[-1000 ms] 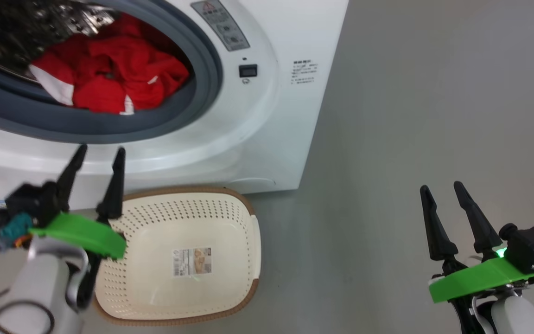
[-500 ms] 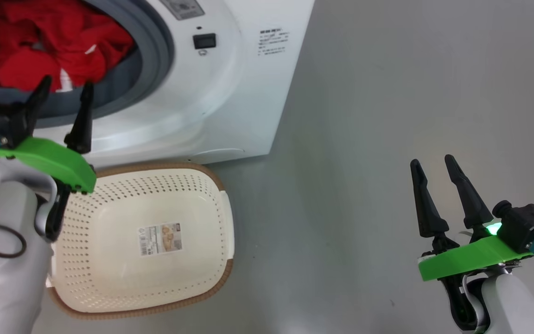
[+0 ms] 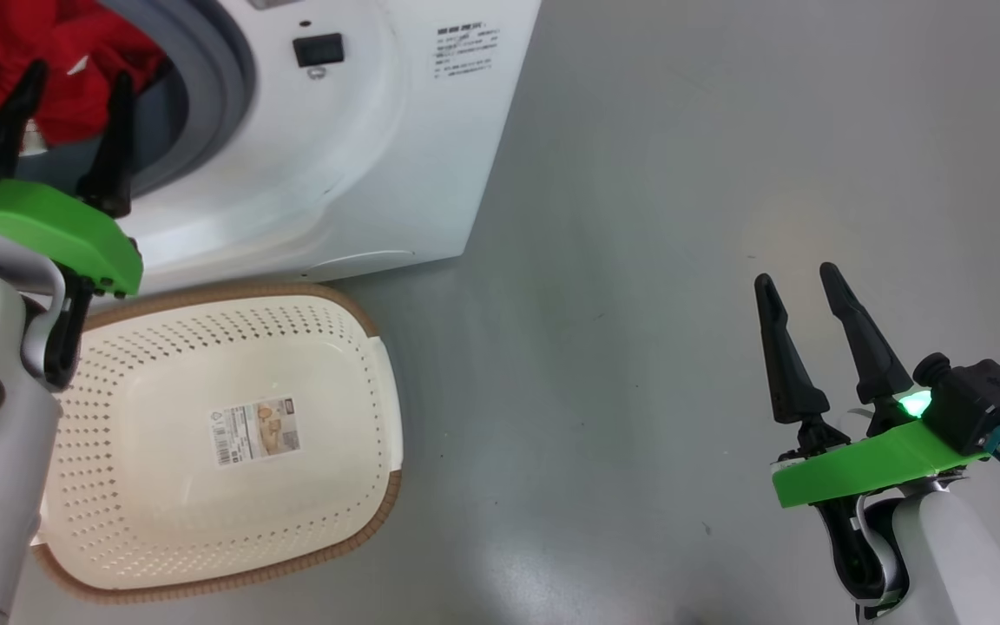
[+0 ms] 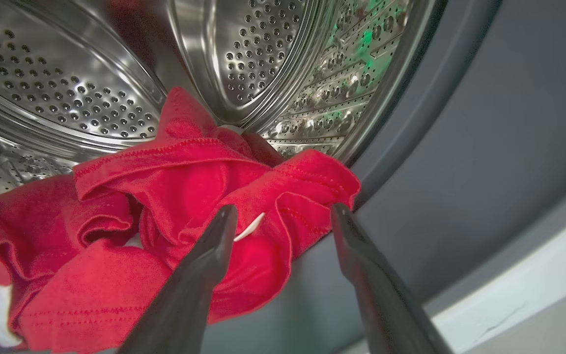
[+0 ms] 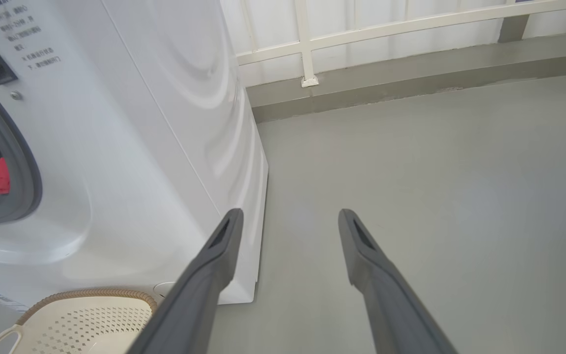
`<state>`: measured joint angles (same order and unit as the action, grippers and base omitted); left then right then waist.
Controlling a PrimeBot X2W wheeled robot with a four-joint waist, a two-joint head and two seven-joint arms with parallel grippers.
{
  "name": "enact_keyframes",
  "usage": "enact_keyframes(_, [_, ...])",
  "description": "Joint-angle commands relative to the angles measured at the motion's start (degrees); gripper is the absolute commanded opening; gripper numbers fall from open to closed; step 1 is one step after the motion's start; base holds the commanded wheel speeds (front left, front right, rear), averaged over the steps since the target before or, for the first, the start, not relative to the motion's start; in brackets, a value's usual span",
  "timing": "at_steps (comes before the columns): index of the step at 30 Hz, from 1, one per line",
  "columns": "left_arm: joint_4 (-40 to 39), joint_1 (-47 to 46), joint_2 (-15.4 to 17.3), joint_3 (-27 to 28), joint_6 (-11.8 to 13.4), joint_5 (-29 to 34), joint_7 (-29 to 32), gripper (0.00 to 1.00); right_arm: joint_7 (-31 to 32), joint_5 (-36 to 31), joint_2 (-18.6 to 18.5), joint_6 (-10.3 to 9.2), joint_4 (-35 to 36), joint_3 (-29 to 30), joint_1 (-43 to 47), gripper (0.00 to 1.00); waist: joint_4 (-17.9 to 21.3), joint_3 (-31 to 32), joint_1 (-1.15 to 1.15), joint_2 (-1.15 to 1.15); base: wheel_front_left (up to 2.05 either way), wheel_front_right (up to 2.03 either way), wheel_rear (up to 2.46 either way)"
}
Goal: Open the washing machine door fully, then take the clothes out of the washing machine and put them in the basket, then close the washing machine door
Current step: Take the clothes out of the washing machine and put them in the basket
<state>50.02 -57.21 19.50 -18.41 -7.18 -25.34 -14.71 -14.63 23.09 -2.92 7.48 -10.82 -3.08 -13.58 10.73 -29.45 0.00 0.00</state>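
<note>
Left gripper (image 3: pixel 79 74) advanced into mouth of white front-loading washing machine (image 3: pixel 361 156), jaws spread before bright red fabric clothes (image 4: pixel 189 172) in drum (image 4: pixel 273 64). Unloading in hand; next: pinch fold, lift toward cream perforated basket (image 3: pixel 370 330).

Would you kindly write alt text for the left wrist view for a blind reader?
The open left gripper points at crumpled red clothes in the perforated steel drum of the washing machine, one fold spilling onto the grey gasket.
</note>
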Motion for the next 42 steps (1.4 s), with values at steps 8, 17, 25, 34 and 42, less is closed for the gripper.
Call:
enact_keyframes(8, [1.4,-3.0,4.3,0.7,-0.3,-0.5,-0.3,1.00,-0.4,-0.8,0.0,0.01,1.8,-1.8,0.0,1.00,1.8,-1.6,0.00,0.00,0.00,0.00,0.00])
enact_keyframes(17, [4.7,-5.9,6.1,0.4,-0.3,-0.7,-0.3,1.00,-0.4,-0.4,0.0,0.01,2.5,-2.4,-0.5,1.00,3.1,-3.5,0.00,0.00,0.00,0.00,0.00])
enact_keyframes(25, [8.9,-8.2,7.1,0.4,-0.3,-1.1,-0.3,1.00,-0.4,0.2,0.0,0.01,2.8,-3.2,-0.6,1.00,4.2,-4.1,0.00,0.00,0.00,0.00,0.00])
enact_keyframes(34, [12.2,-9.7,7.2,-0.1,-0.3,-1.0,-0.3,1.00,-0.4,0.3,0.0,0.01,3.1,-3.4,-0.4,1.00,4.8,-4.3,0.00,0.00,0.00,0.00,0.00])
enact_keyframes(42, [13.8,-11.0,7.2,-0.9,-0.3,-1.4,-0.3,0.00,-0.4,0.5,0.0,0.01,3.2,-3.5,-0.9,1.00,4.7,-4.2,0.00,0.00,0.00,0.00,0.00])
